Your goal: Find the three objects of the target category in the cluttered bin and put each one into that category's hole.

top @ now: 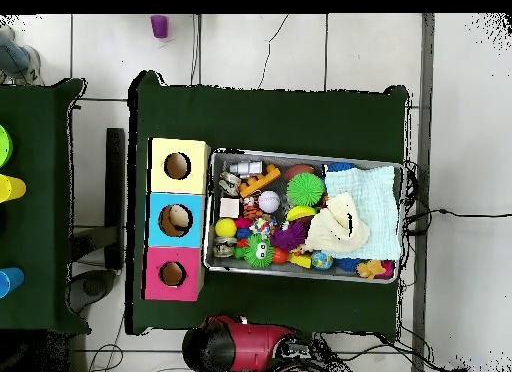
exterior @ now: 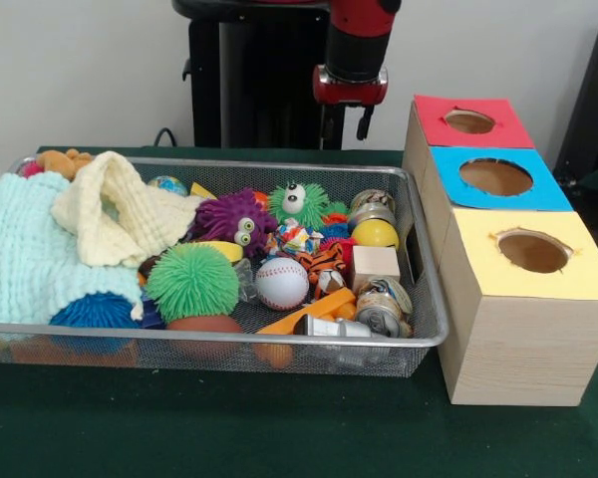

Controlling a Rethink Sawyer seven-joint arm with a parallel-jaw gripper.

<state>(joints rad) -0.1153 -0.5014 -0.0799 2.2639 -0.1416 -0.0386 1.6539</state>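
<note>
The bin (exterior: 431, 299) is a silver wire-mesh basket on the green table, also seen in the overhead view (top: 300, 154). It holds a green spiky ball (exterior: 191, 282), a baseball (exterior: 281, 284), a purple fuzzy monster (exterior: 234, 221), a green fuzzy monster (exterior: 299, 204), a yellow ball (exterior: 375, 234), cans (exterior: 384, 311), a wooden block (exterior: 375, 264) and mint (exterior: 20, 249) and pale yellow (exterior: 120, 214) cloths. My gripper (exterior: 347, 124) hangs behind the bin's far rim, open and empty. Three wooden boxes with holes stand beside the bin: red (exterior: 468, 121), blue (exterior: 496, 177), yellow (exterior: 533, 251).
In the overhead view the boxes are yellow (top: 178, 166), blue (top: 176, 220) and pink (top: 172, 274), left of the bin. The red arm base (top: 250, 346) sits at the bottom. A second green table (top: 30, 208) with coloured cups stands at the left. Cables run right of the table.
</note>
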